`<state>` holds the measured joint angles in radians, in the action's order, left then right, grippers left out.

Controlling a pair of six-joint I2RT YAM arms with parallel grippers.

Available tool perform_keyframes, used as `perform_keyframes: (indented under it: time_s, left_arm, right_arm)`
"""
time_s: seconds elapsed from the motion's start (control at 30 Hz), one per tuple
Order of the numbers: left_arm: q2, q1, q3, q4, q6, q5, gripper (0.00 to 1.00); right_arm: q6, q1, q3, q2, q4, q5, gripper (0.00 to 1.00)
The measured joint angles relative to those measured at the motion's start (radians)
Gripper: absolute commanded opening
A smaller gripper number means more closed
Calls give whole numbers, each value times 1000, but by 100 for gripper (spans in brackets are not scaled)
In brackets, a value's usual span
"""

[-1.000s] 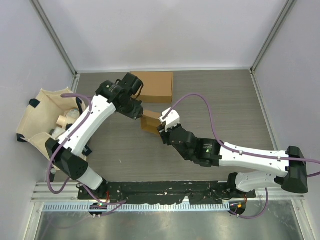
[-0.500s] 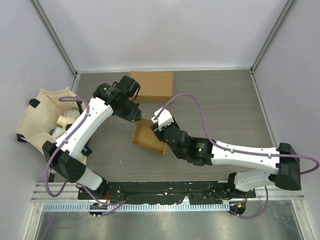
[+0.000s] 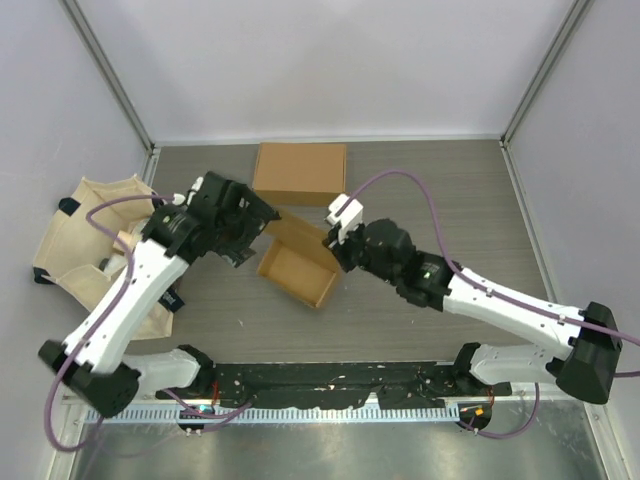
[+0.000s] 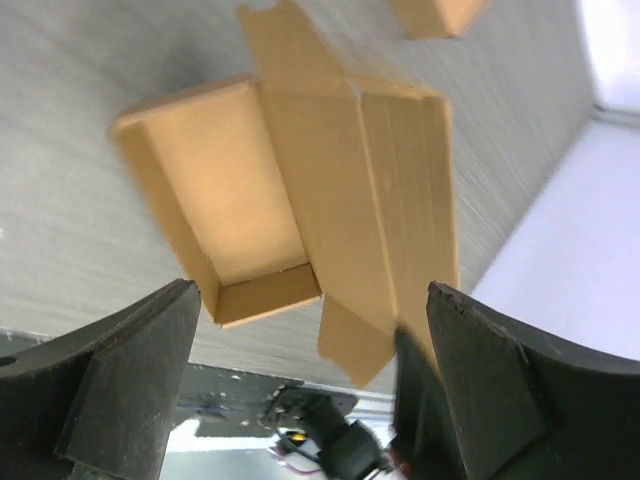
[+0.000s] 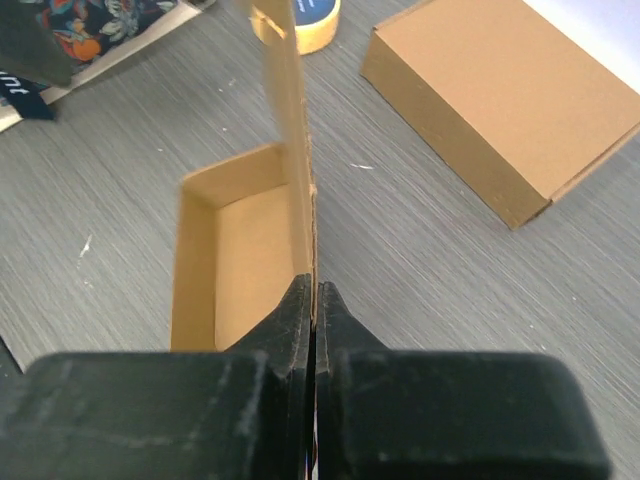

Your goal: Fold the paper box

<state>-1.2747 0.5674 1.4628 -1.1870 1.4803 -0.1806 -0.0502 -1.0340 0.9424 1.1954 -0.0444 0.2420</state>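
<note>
We see a gray table (image 3: 450,200) with thin wood lines on it and plain pale walls around it.

A second ago both arms held the paper box (image 3: 297,272) up between them. Then the left gripper (image 3: 250,235) was shut on it. Now it has let go and pulled back. Its two dark fingers (image 4: 130,360) stand wide apart with nothing in them. In the left wrist view the box lies out in front of those fingers, in the gap between them, and does not touch them.

The right gripper (image 5: 312,292) was half open before. Now its fingers are pressed together on the thin edge of the lid flap (image 5: 290,150). The flap stands up straight out of the fingertips. The open tray of the box hangs in the air above the table, just to the left of those fingers.

The box is brown card, smooth and flat, with sharp folds. The tray is a shallow rectangle with low walls. The lid has small side tabs.

A closed box (image 5: 500,110) of the same brown card lies past the right fingers, off to their right. A yellow tape roll (image 5: 310,25) lies farther ahead. A soft cream cloth bag (image 3: 75,235) sits well behind the left fingers.
</note>
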Motion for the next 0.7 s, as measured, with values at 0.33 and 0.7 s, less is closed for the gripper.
perform_keyframes:
  time_s: [0.33, 0.7]
  left_arm:
    - [549, 1, -593, 841, -681, 351, 100]
    - [264, 1, -466, 684, -1229, 552, 86]
  right_arm:
    - [4, 333, -12, -48, -204, -583, 1]
    - [34, 465, -9, -48, -367, -890, 1]
